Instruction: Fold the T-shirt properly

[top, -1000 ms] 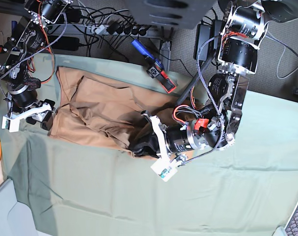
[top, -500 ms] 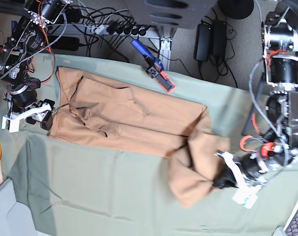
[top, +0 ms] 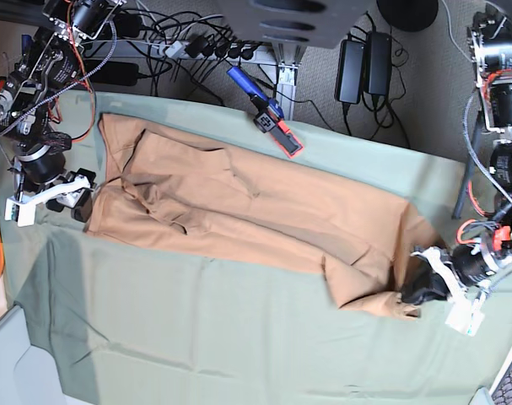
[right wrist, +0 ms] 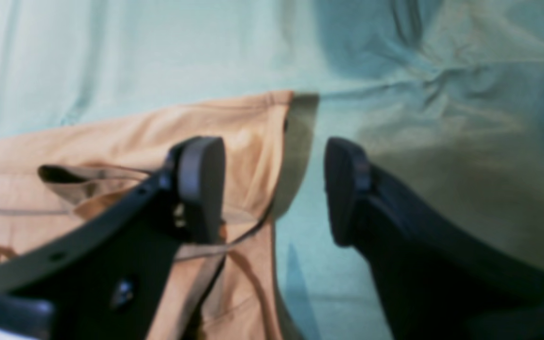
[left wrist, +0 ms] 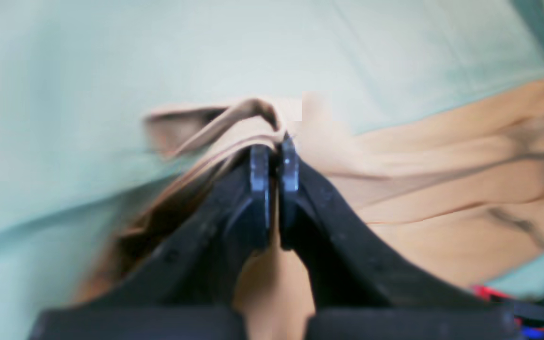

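Sage-green tablecloth [left wrist: 88, 61] fills the upper part of the left wrist view, and across it the T-shirt [left wrist: 442, 198] lies as a tan band running away to the right. The left gripper [left wrist: 272, 163] has its black jaws pressed together on a bunched edge of that cloth; a loose fold curls up just beyond the tips. The shirt's length runs off to the right of the pinch, so a pull directly away from that side would tension the cloth.

Over in the right wrist view the same tablecloth [right wrist: 418, 71] takes the top and right side, wrinkled and partly in shadow. The right gripper [right wrist: 274, 189] stands wide apart and holds nothing. One pad hangs over the T-shirt [right wrist: 111, 141], the other over bare green, with the shirt's straight hemmed edge running between them. All the tan cloth lies to the left of that edge.

Seen from the base camera, the tablecloth [top: 196, 337] carries the T-shirt [top: 239, 202] laid out long, from the right gripper [top: 53, 196] at one end across to the left gripper [top: 420, 287] at the other. The shirt's long axis thus joins the two pincers. Near the left one the cloth is doubled and rumpled; I judge spreading is not finished, and that arm is the one placed to flatten it.
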